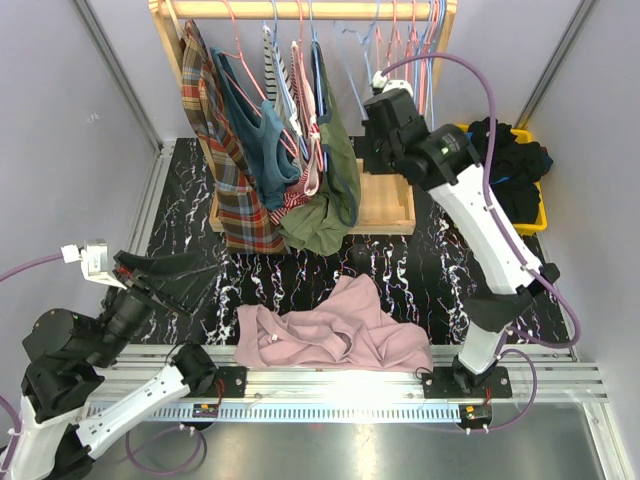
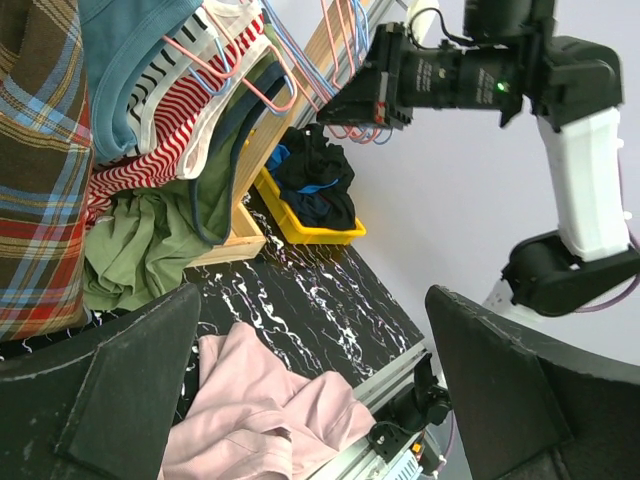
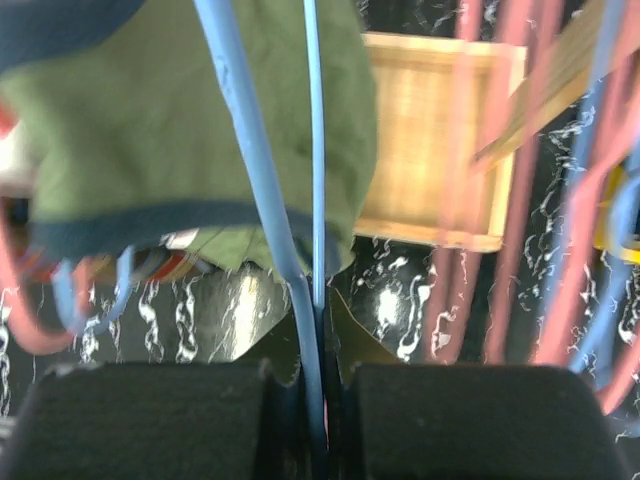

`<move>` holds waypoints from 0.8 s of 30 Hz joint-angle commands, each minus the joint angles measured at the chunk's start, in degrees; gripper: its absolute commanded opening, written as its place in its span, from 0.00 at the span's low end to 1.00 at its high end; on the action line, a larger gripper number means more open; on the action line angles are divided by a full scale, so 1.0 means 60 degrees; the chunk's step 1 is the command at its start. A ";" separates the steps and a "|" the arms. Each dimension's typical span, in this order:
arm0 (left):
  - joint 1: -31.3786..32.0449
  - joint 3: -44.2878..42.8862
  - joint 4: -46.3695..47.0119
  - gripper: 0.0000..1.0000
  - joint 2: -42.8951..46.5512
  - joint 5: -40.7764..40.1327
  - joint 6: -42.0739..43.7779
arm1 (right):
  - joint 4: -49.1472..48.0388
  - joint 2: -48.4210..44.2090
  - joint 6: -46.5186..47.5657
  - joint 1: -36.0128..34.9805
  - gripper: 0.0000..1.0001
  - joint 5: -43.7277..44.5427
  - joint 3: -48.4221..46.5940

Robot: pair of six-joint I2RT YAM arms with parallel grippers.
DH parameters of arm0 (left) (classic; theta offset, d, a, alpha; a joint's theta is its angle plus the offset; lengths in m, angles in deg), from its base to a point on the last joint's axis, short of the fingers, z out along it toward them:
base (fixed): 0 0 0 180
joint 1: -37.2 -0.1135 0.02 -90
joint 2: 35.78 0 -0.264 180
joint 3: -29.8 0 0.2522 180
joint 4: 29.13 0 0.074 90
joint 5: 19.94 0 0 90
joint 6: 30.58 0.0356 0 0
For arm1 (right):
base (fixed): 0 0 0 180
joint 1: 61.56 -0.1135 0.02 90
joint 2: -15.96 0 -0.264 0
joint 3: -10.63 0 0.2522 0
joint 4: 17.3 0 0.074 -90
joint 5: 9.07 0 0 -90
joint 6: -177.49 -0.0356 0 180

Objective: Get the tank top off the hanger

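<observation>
Idling nearest, well short of the wooden rack (image 1: 385, 205): left gripper (image 1: 172, 280), jaws wide apart, empty. Pinching a blue hanger (image 3: 250, 150) up at that rack: right gripper (image 3: 312, 410), jaws together on its wire. Hanging from the rack, green tank top (image 3: 150, 130), not yet off. Next, probably: let go of hanger, leaving it on the rack.

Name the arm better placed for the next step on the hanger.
Right. The right end effector is shut on a blue wire hanger by the green navy-trimmed garment; the left end effector is open, far off.
</observation>
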 commanded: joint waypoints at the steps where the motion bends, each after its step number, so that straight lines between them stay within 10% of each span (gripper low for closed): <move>1: -0.0033 0.0056 -0.0032 0.99 0.0088 0.0227 -0.0134 | 0.0186 0.0370 0.0129 0.0686 0.00 -0.0804 -0.1061; 24: -0.0018 0.0100 -0.0252 0.99 0.0396 0.0212 -0.0339 | 0.0612 0.0871 0.0247 0.1068 0.00 -0.1625 -0.1048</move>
